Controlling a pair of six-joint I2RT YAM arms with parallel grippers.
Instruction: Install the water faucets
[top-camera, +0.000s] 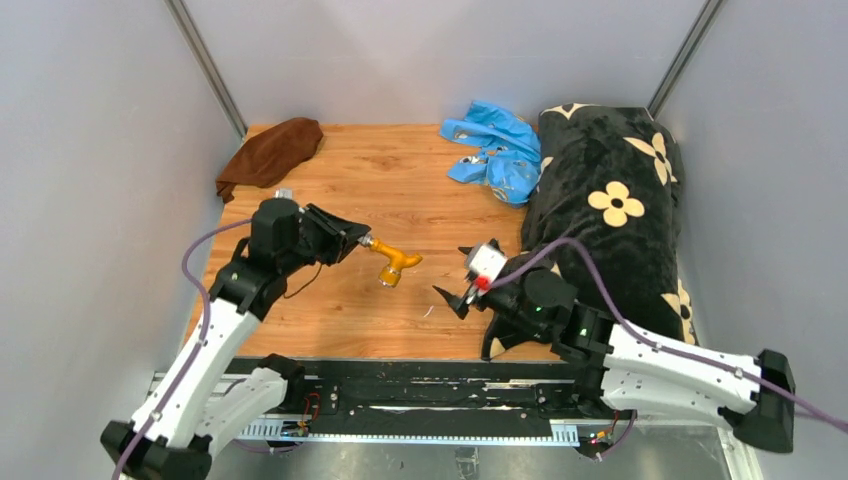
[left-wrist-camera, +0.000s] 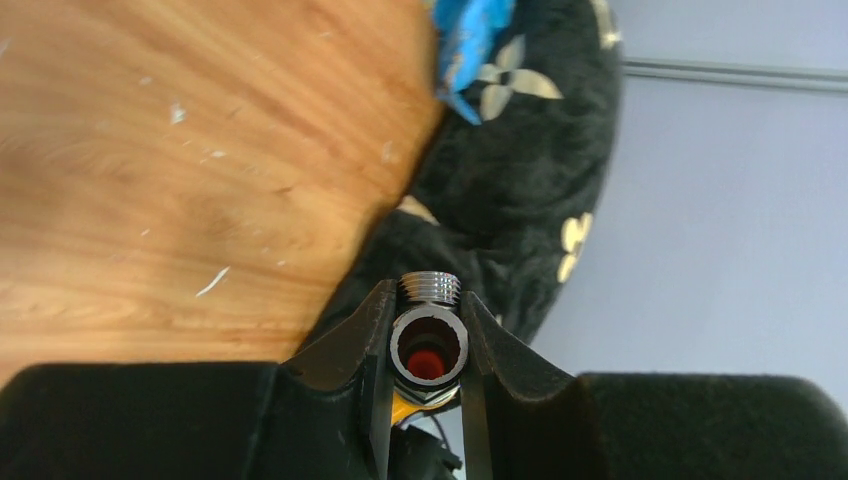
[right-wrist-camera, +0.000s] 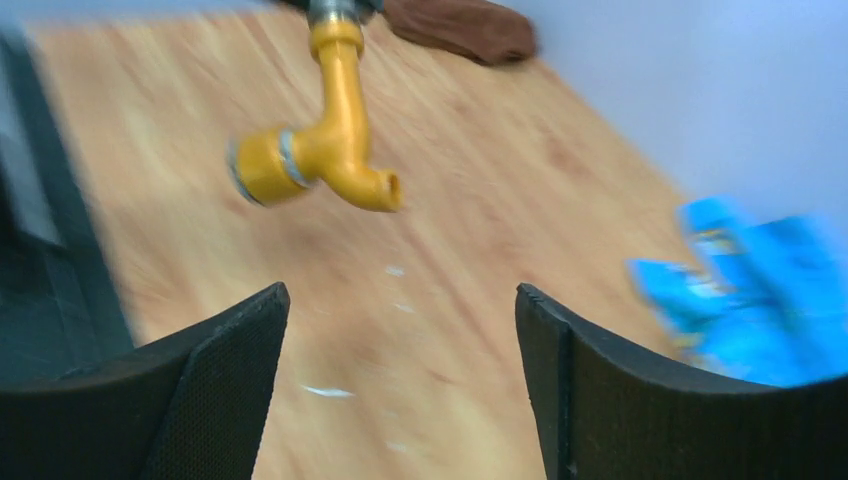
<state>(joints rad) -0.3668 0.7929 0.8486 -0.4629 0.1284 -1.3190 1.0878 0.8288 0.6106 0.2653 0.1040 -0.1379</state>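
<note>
My left gripper (top-camera: 357, 238) is shut on a silver-grey threaded fitting (left-wrist-camera: 430, 338) and holds it above the wooden table (top-camera: 400, 180). The brass-orange bent spout (top-camera: 396, 261) sticks out from that fitting toward the table's middle, off the surface. In the left wrist view the fitting's open round port faces the camera between the two fingers (left-wrist-camera: 360, 340), with a bit of orange below it. My right gripper (top-camera: 452, 272) is open and empty, to the right of the spout and pointing at it. The right wrist view shows the spout (right-wrist-camera: 335, 140) ahead of the gripper (right-wrist-camera: 400, 300), blurred.
A bright blue plastic bag (top-camera: 495, 150) lies at the back. A black flowered cushion (top-camera: 610, 210) fills the right side, next to the right arm. A brown cloth (top-camera: 272, 150) lies at the back left corner. Grey walls enclose the table on three sides.
</note>
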